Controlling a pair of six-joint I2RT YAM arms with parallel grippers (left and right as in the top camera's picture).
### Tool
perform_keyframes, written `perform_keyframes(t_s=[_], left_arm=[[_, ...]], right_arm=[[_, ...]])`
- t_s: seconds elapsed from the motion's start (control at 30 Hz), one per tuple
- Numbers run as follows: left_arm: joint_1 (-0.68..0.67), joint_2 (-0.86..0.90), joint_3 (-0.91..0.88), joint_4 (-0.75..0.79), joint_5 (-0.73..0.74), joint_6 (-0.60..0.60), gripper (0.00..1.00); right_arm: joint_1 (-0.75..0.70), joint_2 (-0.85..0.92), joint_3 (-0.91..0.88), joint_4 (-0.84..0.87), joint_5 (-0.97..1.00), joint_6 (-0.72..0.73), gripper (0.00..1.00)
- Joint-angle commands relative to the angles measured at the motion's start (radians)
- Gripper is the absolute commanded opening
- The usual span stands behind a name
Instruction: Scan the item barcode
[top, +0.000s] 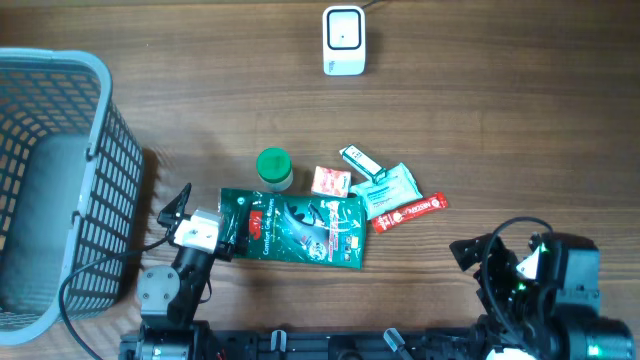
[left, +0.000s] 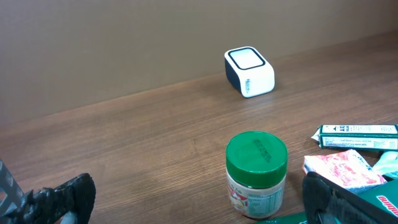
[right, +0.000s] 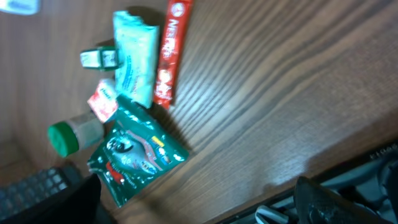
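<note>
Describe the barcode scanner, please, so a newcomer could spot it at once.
On the wooden table, look past the cluster of packets, toward the side away from the arms. The scanner stands there alone: a white box with a dark-rimmed window, unlike the packets and the green-lidded jar.

Both black, the left arm (top: 178, 272) bears a white block (top: 197, 232), the right arm (top: 560, 285) a green light (top: 520, 286).
</note>
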Motion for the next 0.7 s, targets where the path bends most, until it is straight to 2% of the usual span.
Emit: perform_keyframes(t_s=[0.0,0.1,0.2,0.27,0.33,0.47,0.57,0.67], left_arm=[[-0.006,0.004,-0.001,-0.008,0.016,-0.006,1.0],[-0.006,0.004,-0.001,-0.008,0.016,-0.006,1.0],[-0.006,0.004,-0.001,-0.008,0.016,-0.006,1.0],[-0.006,0.004,-0.001,-0.008,0.016,-0.006,1.0],[-0.006,0.004,-0.001,-0.008,0.016,-0.006,1.0],[-0.006,0.004,-0.001,-0.008,0.016,-0.006,1.0],[-0.006,0.004,-0.001,-0.008,0.016,-0.006,1.0],[-0.006,0.004,-0.001,-0.008,0.016,-0.006,1.0]], right_arm=[[0.0,0.073,-0.002,0.02,0.017,-0.011,1.0],[0.0,0.161,-0.002,0.117,-0.019,-0.14,1.0],[0.026,0.307,-0.002,0.303,-0.187,-0.325,1.0],[0.142,0.452,-0.002,0.468,-0.24,-0.384,1.0],[0.292,0.576,-0.002,0.621,-0.236,-0.384,1.0],[0.472,0.779,-0.002,0.898,-0.049,-0.424,1.0],[0.48,0.896,-0.002,1.044,0.037,-0.571,1.0],[0.48,0.892,-0.002,1.107,0.206,-0.651,1.0]])
